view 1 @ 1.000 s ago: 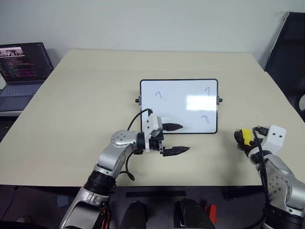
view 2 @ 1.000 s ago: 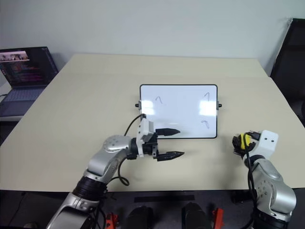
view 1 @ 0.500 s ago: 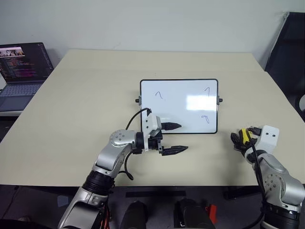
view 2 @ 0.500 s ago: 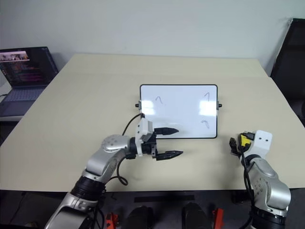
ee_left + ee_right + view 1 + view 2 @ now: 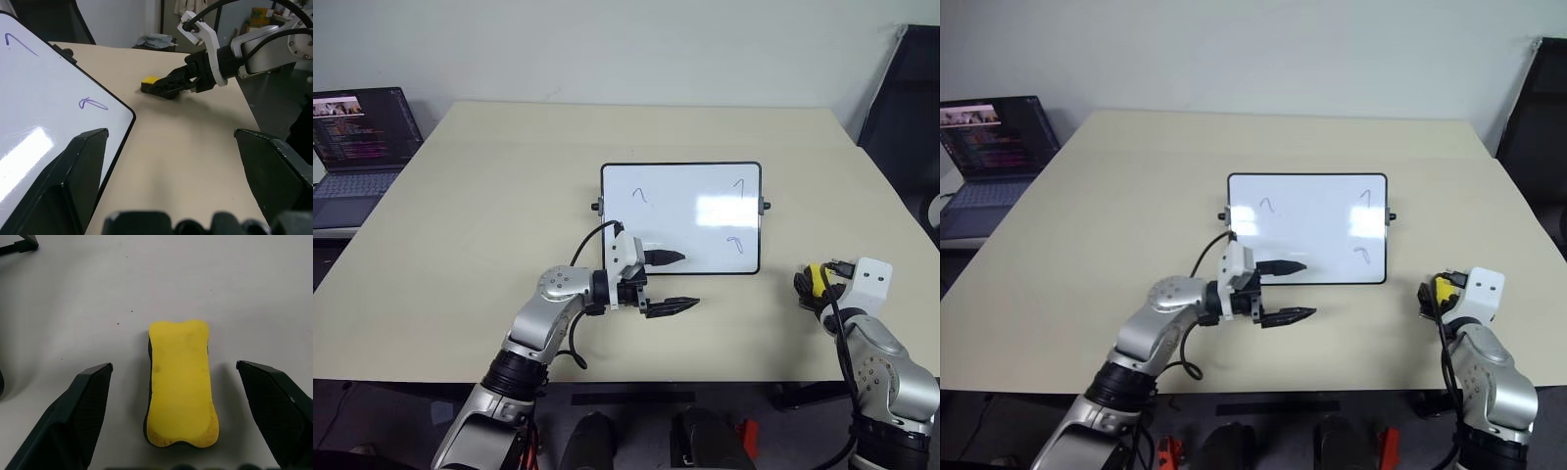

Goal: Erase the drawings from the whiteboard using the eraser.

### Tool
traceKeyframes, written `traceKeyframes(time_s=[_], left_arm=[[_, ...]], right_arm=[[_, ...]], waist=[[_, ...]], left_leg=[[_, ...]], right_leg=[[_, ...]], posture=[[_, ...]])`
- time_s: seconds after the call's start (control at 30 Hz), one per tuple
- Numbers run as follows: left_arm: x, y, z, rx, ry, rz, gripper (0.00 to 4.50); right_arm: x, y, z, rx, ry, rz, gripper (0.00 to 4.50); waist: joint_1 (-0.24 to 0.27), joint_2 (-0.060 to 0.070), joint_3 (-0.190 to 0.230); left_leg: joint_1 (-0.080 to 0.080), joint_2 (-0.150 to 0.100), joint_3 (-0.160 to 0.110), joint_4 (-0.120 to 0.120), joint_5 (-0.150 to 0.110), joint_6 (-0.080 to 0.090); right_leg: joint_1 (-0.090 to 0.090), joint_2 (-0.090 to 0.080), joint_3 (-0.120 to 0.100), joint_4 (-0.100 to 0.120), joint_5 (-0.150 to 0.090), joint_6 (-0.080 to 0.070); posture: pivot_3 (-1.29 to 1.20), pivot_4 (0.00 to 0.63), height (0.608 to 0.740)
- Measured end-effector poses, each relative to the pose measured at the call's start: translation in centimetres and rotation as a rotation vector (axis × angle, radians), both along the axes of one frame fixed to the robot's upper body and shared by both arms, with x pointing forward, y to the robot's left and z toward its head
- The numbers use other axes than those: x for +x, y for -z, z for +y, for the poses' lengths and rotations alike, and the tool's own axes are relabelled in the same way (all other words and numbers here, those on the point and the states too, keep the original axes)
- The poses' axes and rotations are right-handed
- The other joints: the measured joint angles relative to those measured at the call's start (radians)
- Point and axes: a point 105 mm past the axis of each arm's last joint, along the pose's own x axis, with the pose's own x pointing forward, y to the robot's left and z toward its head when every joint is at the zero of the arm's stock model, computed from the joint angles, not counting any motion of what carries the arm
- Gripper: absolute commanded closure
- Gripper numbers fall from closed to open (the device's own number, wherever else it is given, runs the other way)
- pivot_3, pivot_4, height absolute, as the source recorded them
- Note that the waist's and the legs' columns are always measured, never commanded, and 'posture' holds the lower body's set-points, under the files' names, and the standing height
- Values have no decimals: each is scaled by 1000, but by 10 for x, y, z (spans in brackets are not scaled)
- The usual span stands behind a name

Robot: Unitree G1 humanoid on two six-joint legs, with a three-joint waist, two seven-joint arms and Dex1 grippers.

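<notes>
Straddling the eraser (image 5: 180,382) with my right gripper (image 5: 812,285), fingers wide and holding nothing, I have settled lower around it since a moment ago; closing comes next. My left gripper (image 5: 673,282) hangs open, empty. Farther off, the whiteboard (image 5: 681,215) keeps its drawings (image 5: 639,195).

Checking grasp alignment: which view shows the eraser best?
Right wrist view: the eraser lies whole on the table between the right hand's open fingers, untouched. The left wrist view shows it small, partly behind those fingers; the eye views show a yellow speck.
</notes>
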Motion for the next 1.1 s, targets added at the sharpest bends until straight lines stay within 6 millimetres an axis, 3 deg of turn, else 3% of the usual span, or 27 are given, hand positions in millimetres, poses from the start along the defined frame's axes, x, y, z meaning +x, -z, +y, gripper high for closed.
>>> traceKeyframes(time_s=[0.07, 0.33, 0.77, 1.1], left_arm=[[0, 0, 0, 0, -2, 0, 0], [1, -2, -1, -3, -2, -6, 0], [6, -4, -2, -4, -49, -39, 0], [35, 9, 6, 69, -302, -157, 0]], right_arm=[[0, 0, 0, 0, 0, 0, 684], [0, 0, -1, -1, 6, 1, 3462], [-1, -7, 0, -34, 11, -27, 3505], [0, -34, 40, -92, -143, -212, 3505]], waist=[[0, 0, 0], [0, 0, 0], [0, 0, 0], [1, 1, 0]], left_leg=[[0, 0, 0, 0, 0, 0], [0, 0, 0, 0, 0, 0], [0, 0, 0, 0, 0, 0], [0, 0, 0, 0, 0, 0]], right_leg=[[0, 0, 0, 0, 0, 0], [0, 0, 0, 0, 0, 0], [0, 0, 0, 0, 0, 0], [0, 0, 0, 0, 0, 0]], posture=[[0, 150, 740], [0, 150, 740], [0, 150, 740], [0, 150, 740]])
